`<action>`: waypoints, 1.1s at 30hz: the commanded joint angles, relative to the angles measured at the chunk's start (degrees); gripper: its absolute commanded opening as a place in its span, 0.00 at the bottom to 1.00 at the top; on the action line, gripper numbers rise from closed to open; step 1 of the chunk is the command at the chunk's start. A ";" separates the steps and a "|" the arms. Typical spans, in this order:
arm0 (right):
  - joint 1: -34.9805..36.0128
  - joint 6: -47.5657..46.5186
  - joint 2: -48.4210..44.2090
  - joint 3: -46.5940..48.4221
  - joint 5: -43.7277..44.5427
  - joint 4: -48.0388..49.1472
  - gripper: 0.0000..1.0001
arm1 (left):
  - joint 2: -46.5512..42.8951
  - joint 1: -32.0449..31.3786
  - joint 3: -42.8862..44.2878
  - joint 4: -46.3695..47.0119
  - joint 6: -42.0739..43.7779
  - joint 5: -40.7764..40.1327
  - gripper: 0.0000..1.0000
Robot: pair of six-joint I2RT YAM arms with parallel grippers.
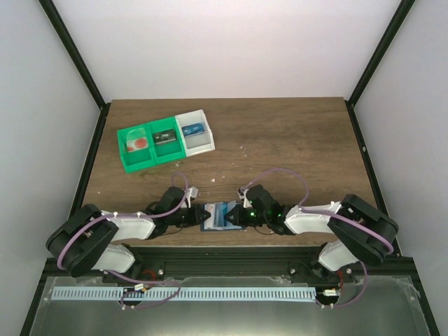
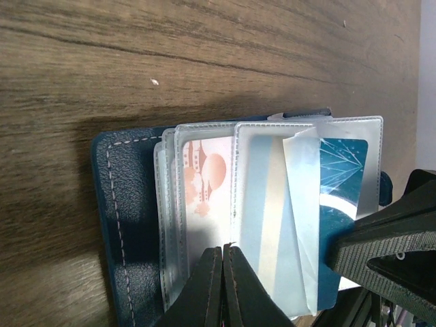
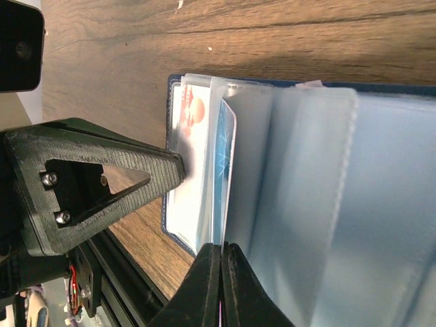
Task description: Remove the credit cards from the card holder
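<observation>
Overhead, a small blue card holder (image 1: 220,217) lies open on the wooden worktop (image 1: 280,140), directly between the two pincers at the near edge. The left pincer (image 2: 223,286) is clenched on the edge of the holder's clear plastic sleeves, apparently to pin the wallet so it cannot slide. Just beyond its tips a pink-printed credit card (image 2: 204,177) sits inside a sleeve. The right pincer (image 3: 221,286) is clenched too, nipping the edge where a blue-patterned credit card (image 3: 223,150) lies in its own sleeve. Whether it grips the card itself or only the plastic cannot be told. The two pincers face each other, nearly touching across the holder, a stance that suits one holding while the other draws a card out. No card looks free of the holder yet. A green-and-white tray (image 1: 140,166) stands well apart, beyond the left pincer
</observation>
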 commanded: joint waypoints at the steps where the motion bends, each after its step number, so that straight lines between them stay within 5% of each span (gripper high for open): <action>1: -0.94 -1.20 -3.18 -1.36 3.58 -5.92 0.00 | 2.19 -0.09 0.05 -5.21 1.88 -4.25 0.03; 23: -3.28 1.79 -17.49 -0.31 7.67 -18.92 0.00 | 1.68 -0.09 1.22 -4.58 2.08 -3.35 0.06; 33: -3.26 -13.22 -26.11 -0.03 12.25 -19.22 0.01 | -11.57 0.01 12.03 -17.73 0.99 -2.44 0.73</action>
